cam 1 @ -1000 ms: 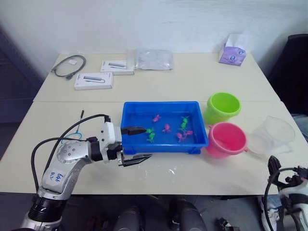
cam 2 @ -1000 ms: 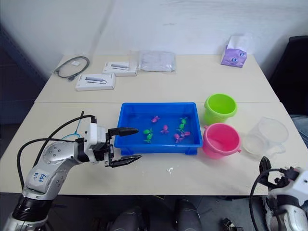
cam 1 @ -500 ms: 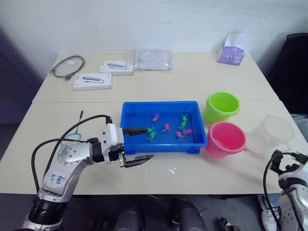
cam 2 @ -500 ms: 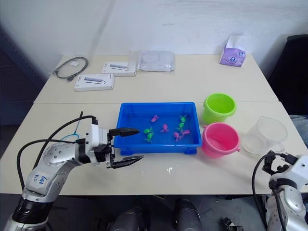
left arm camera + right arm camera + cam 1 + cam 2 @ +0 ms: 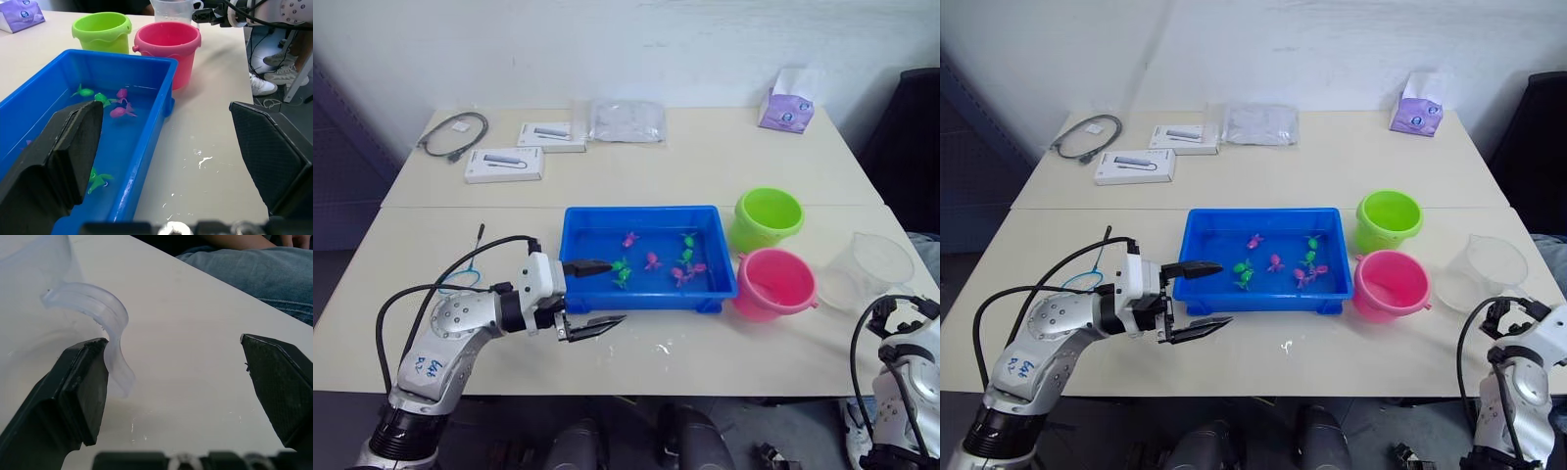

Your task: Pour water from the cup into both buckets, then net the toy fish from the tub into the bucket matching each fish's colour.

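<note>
Shallow bright blue rectangular plastic tub sits mid-table on the pale table, holding water and small magenta-pink and green plastic toy fish. Lime green round plastic bucket and pink round plastic bucket stand just beside the tub's right end, the green one farther back. Wide clear plastic cup stands right of the pink bucket, near the table edge. Left gripper: jaws wide, empty, one finger over the tub's near-left corner. Right gripper: jaws wide, empty, one finger against the cup's curved handle.
</note>
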{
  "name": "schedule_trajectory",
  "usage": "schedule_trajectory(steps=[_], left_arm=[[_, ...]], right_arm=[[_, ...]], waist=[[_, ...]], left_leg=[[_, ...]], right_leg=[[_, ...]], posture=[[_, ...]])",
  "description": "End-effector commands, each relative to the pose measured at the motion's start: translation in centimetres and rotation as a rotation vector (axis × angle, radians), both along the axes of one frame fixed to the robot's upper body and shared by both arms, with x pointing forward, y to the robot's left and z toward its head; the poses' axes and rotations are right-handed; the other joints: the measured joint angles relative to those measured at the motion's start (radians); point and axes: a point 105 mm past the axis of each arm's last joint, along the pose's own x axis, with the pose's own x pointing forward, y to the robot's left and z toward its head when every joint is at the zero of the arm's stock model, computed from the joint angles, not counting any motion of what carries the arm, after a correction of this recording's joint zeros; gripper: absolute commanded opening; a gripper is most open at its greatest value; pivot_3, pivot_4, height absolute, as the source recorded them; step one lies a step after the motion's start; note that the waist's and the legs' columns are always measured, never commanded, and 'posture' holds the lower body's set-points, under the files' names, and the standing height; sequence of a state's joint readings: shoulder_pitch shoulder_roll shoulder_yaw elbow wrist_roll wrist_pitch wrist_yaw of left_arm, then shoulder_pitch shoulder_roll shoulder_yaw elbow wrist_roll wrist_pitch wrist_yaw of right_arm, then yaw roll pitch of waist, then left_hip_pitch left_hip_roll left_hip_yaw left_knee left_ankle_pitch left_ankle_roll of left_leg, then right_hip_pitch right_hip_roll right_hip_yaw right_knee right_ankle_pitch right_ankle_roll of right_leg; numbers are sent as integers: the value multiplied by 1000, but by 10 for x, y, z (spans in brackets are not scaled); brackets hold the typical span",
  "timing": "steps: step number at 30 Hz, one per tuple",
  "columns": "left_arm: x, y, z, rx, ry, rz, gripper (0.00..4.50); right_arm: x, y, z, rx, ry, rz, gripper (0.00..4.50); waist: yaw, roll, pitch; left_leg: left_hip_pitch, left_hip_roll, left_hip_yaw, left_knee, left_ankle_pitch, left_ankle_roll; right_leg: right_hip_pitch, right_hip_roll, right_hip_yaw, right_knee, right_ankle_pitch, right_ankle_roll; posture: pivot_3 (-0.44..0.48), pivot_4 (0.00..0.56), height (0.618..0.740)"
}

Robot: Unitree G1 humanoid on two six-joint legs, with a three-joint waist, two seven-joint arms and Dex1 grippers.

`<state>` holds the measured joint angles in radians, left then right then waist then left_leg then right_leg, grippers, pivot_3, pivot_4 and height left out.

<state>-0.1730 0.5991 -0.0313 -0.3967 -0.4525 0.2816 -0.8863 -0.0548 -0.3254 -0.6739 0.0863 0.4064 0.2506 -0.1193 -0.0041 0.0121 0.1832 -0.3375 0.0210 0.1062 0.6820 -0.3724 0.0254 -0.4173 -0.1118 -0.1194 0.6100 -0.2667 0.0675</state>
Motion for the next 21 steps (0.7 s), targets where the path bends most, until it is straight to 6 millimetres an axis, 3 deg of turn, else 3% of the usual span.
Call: schedule_trajectory(steps=[1, 13, 16, 21], left_arm=[[-4, -3, 11, 4, -58, -14, 4444], [-2, -6, 11, 7, -69, -18, 4444], [-2, -6, 10, 6, -72, -16, 4500], [-2, -7, 9, 4, -73, -13, 4500]], right_arm=[[-1, -13, 11, -25, -44, -44, 4500], [21, -15, 9, 21, -104, 21, 4500], [24, -15, 11, 4, -111, 43, 3663], [28, -12, 18, -35, -128, 83, 1120]], waist=[[0, 0, 0], [-2, 0, 0], [-2, 0, 0], [1, 0, 0]], left_leg=[[0, 0, 0, 0, 0, 0], [0, 0, 0, 0, 1, 0], [0, 0, 0, 0, 1, 0], [0, 0, 0, 0, 1, 0]], right_leg=[[0, 0, 0, 0, 0, 0], [0, 0, 0, 0, 0, 0], [0, 0, 0, 0, 0, 0], [0, 0, 0, 0, 0, 0]], posture=[[0, 150, 740], [0, 150, 740], [0, 150, 740], [0, 150, 740]])
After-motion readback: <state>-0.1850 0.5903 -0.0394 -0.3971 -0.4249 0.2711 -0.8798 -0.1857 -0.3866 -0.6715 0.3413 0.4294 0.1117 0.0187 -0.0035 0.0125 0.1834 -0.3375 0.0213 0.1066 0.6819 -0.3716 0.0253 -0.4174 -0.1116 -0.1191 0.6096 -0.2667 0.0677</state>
